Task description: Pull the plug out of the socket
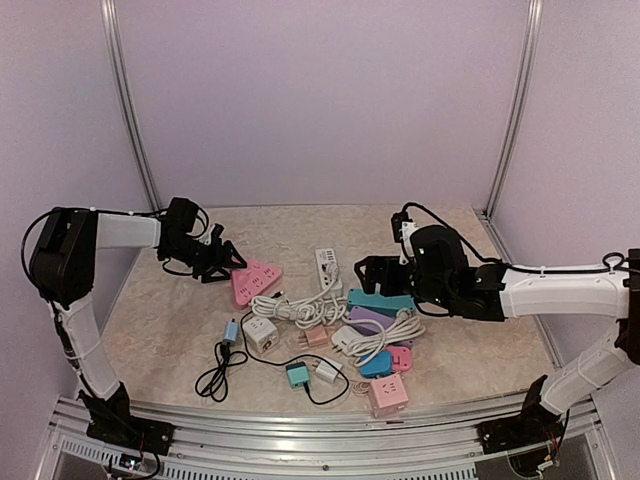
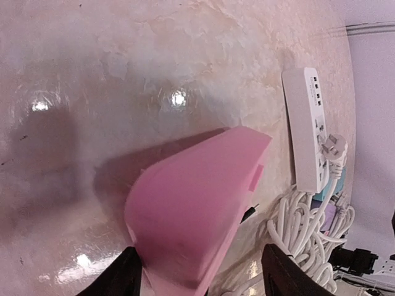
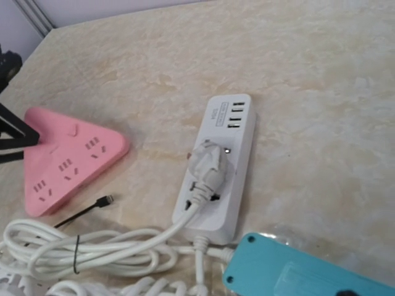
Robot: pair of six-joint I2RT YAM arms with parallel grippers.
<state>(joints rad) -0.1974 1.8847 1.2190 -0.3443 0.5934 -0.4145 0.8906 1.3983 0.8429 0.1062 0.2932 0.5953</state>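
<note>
The white socket strip point(image 3: 232, 123) lies on the table with a white plug point(image 3: 210, 161) seated in its middle outlet, its cord running down to the left. Both show in the top view, the strip point(image 1: 327, 264) ahead of my right gripper point(image 1: 366, 270), which hovers open just right of it and holds nothing. Its fingers are out of the right wrist view. My left gripper point(image 2: 203, 277) straddles the near corner of a pink triangular socket point(image 2: 197, 197). The left finger point(image 2: 123, 277) is against it and the right finger point(image 2: 284, 274) stands apart. The strip point(image 2: 302, 123) and plug point(image 2: 333, 148) lie beyond.
A teal power strip point(image 1: 380, 300) and a purple one point(image 1: 375, 318) lie under my right arm. Coiled white cable point(image 1: 300, 312) fills the middle. A white cube adapter point(image 1: 260, 333), pink cube adapter point(image 1: 388, 393), small chargers and a black cable point(image 1: 215, 375) lie nearer the front rail.
</note>
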